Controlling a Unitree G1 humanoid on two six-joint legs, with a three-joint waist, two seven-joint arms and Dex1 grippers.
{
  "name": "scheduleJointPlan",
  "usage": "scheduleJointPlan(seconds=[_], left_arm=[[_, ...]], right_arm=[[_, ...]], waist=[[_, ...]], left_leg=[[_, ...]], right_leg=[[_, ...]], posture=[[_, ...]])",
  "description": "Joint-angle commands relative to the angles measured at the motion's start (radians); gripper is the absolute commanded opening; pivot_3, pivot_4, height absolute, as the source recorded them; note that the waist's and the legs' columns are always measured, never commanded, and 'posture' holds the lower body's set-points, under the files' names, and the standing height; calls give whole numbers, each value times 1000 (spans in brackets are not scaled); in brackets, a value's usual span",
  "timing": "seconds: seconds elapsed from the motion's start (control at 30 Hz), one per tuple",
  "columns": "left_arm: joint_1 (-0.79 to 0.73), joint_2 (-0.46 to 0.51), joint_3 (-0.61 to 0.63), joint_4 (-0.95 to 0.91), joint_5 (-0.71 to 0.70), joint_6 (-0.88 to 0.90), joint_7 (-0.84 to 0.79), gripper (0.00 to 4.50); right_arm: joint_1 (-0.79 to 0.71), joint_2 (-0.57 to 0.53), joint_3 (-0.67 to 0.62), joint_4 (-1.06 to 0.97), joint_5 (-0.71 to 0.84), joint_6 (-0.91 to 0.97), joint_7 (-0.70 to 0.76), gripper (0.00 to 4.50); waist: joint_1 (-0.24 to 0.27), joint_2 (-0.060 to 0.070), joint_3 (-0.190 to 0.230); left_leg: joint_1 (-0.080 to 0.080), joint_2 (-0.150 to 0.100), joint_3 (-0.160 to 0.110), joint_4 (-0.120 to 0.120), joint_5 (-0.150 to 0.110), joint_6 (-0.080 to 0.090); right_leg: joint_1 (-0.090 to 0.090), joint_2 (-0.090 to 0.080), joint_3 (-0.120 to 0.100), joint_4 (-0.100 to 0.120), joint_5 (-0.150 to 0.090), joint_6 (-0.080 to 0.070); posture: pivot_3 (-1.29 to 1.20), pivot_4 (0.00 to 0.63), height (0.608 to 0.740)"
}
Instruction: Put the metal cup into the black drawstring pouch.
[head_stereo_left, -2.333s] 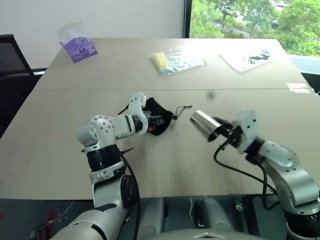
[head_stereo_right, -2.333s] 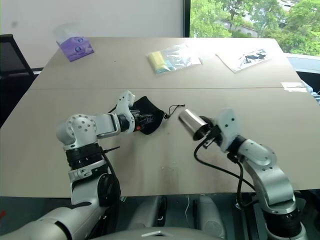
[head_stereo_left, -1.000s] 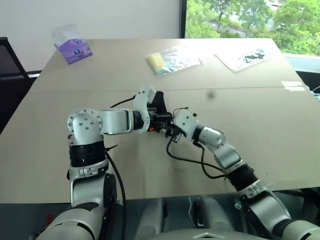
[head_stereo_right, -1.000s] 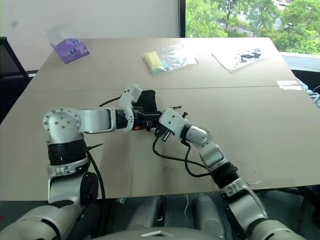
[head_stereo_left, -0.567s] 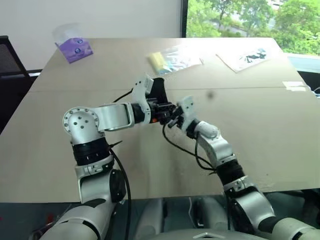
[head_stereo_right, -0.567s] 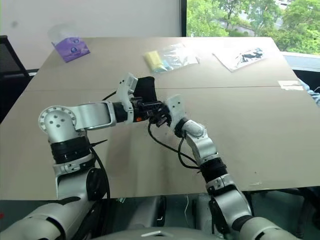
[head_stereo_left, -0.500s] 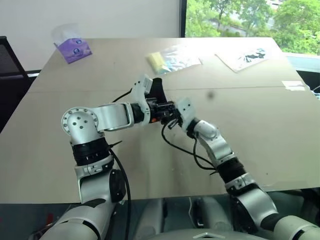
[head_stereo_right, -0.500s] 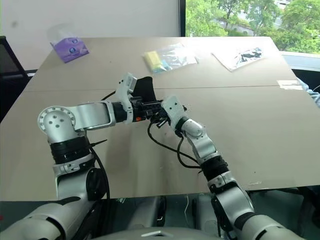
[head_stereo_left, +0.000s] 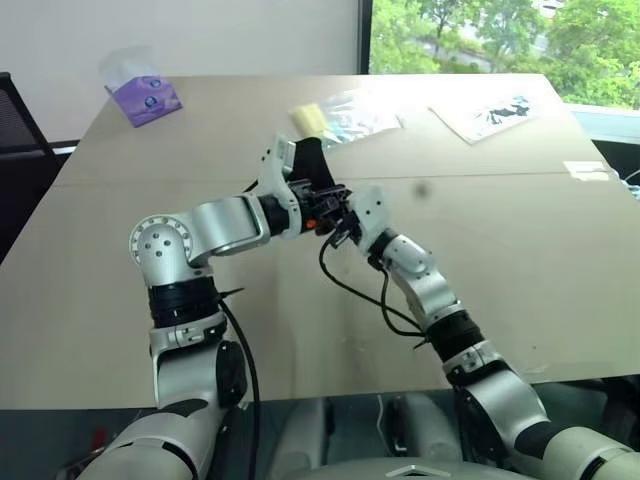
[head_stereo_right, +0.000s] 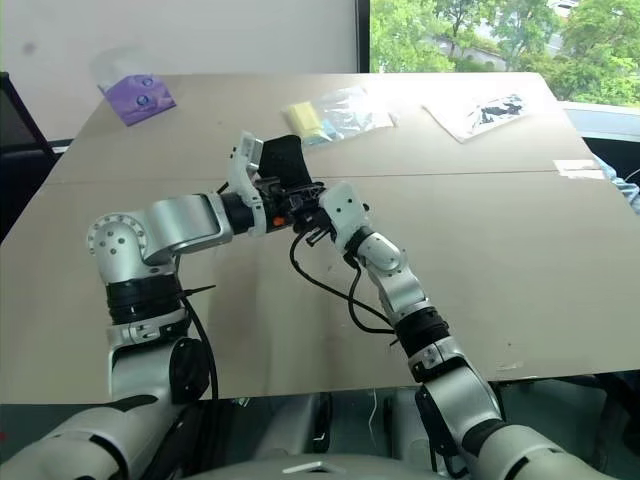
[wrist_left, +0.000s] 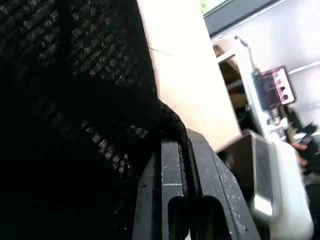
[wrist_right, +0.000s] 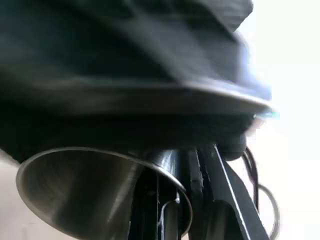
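Observation:
The black drawstring pouch (head_stereo_left: 311, 164) hangs lifted off the tan table (head_stereo_left: 520, 260). My left gripper (head_stereo_left: 320, 204) is shut on its mouth edge, the fabric and cord pinched between the fingers (wrist_left: 172, 170). My right gripper (head_stereo_left: 339, 221) meets it from the right, shut on the rim of the metal cup (wrist_right: 85, 175). The cup's open end faces the right wrist camera. Its far end is covered by the pouch's black fabric (wrist_right: 125, 45). In the head views the cup is hidden behind the two grippers.
A purple tissue pack (head_stereo_left: 143, 92) lies at the far left. A clear bag with a yellow item (head_stereo_left: 345, 115) and a printed plastic sleeve (head_stereo_left: 495, 113) lie at the back. A black chair (head_stereo_left: 15, 110) stands beyond the left edge.
The right gripper carried the cup from the right over to the pouch. In the last second both grippers rose together, lifting the pouch off the table and turning it more upright.

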Motion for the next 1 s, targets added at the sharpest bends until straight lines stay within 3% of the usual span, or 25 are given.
scheduleJointPlan(seconds=[0.03, 0.07, 0.17, 0.2, 0.3, 0.4, 0.47, 0.6, 0.73, 0.9, 1.0], left_arm=[[-10, -2, -51, -48, -165, -105, 54, 0], [-14, -14, -54, -52, -169, -122, 61, 0], [-34, -48, -52, -68, -169, -159, 68, 0], [-39, -57, -50, -72, -169, -169, 74, 0], [-46, -67, -44, -79, -169, -184, 89, 0], [-30, -81, -18, -90, -169, -200, 112, 0], [-7, -92, -15, -110, -169, -201, 120, 0], [23, -97, -26, -143, -169, -213, 133, 0], [45, -40, -50, -157, -169, -203, 112, 0], [64, 147, -115, -167, -114, -162, 4, 0], [80, 201, -138, -160, -118, -183, -41, 0]], right_arm=[[-31, 140, -103, -36, 195, 84, 28, 54], [-50, 115, -42, 8, 102, 35, 7, 54], [-133, -8, 253, 201, -373, -198, -189, 54], [-147, -21, 289, 249, -437, -249, -220, 54], [-162, -1, 271, 335, -444, -323, -237, 54], [-125, 183, -65, 167, 127, -7, -40, 54], [-132, 213, -158, 102, 329, 120, 3, 54], [-122, 177, -133, 35, 436, 263, 105, 54], [-91, 150, -147, -32, 527, 373, 119, 54], [-26, 86, -133, -142, 577, 486, 137, 54], [-10, 78, -158, -171, 607, 523, 128, 54]], waist=[[15, 0, 0], [19, 0, 0], [3, 0, 1], [-3, 0, 1], [6, -1, 0], [14, -2, 1], [28, -3, 2], [17, -2, 2], [10, -2, 2], [11, -1, 2], [14, -1, 2]], left_leg=[[0, 0, 0, 1, 0, 0], [0, 0, 0, 1, 0, 0], [1, -1, 2, 1, 0, 0], [1, -1, 3, 0, 0, 0], [1, 0, 0, -1, 1, -1], [-2, 0, 0, 0, 1, -1], [-4, -1, -2, 2, 1, -1], [-4, -1, -5, 2, 1, -1], [0, 0, -1, -2, 1, -1], [0, -1, 0, -1, 1, -1], [0, -1, 0, -1, 1, -1]], right_leg=[[1, -1, -1, 0, 0, 0], [1, -1, -1, -1, 0, 0], [0, 0, 1, 1, 0, 0], [-2, 2, 1, 1, 0, 0], [-1, 2, 0, 1, 0, -1], [0, 1, 0, -2, 0, -1], [0, 0, -3, -2, 1, -1], [0, 0, -6, -2, 1, -1], [0, 3, -2, 0, 0, -2], [0, 3, -2, -1, 0, -1], [0, 4, -2, -1, 0, -2]], posture=[[0, 150, 740], [0, 150, 740], [0, 150, 740], [0, 150, 740], [0, 150, 740], [0, 150, 740], [0, 150, 740], [0, 150, 740], [0, 150, 740], [0, 150, 740], [0, 150, 740]])
